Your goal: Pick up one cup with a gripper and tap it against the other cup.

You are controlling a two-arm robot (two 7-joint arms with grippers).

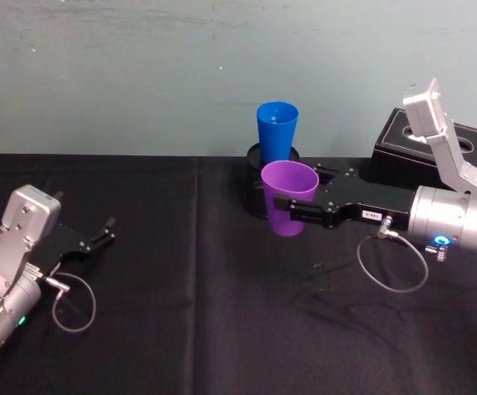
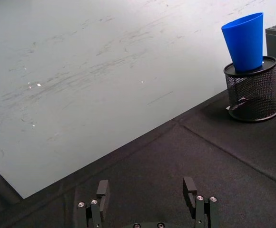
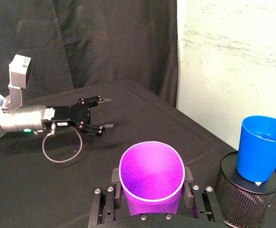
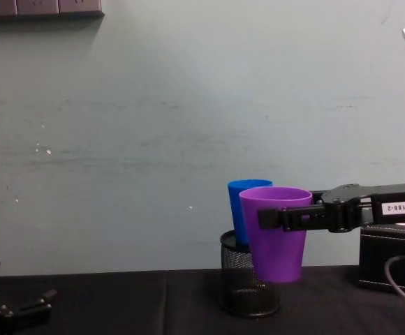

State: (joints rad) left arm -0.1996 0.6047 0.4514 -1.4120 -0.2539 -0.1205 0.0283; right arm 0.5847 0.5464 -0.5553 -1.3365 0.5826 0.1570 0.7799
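Purple plastic tapered tumbler [image 1: 289, 197] hangs in the air just on the near side of the black wire-mesh pen holder [image 1: 255, 193], which stands toward the far edge of the black-clothed table [image 1: 181, 313]. The slim black right gripper [image 1: 298, 207] reaches in from the right and has its two fingers clamped on the tumbler's sides a little below the rim. From low down in front, the tumbler's base is clear of the cloth, so the pick-up looks done.

The tap is what remains. The bright blue plastic tumbler [image 1: 276, 130] sits mouth up on top of the upturned mesh holder, just beyond the purple one. From the front the two overlap, so contact is hard to judge there. The right wrist view shows a gap between them, so I would say they are near but apart.

The purple tumbler is roughly upright: mouth up, narrow base down, long axis close to vertical. To meet the blue tumbler's upper wall it likely needs a short move away from me.

The left gripper [image 1: 103, 234] hovers far to the left a little above the cloth, fingers spread and holding nothing.
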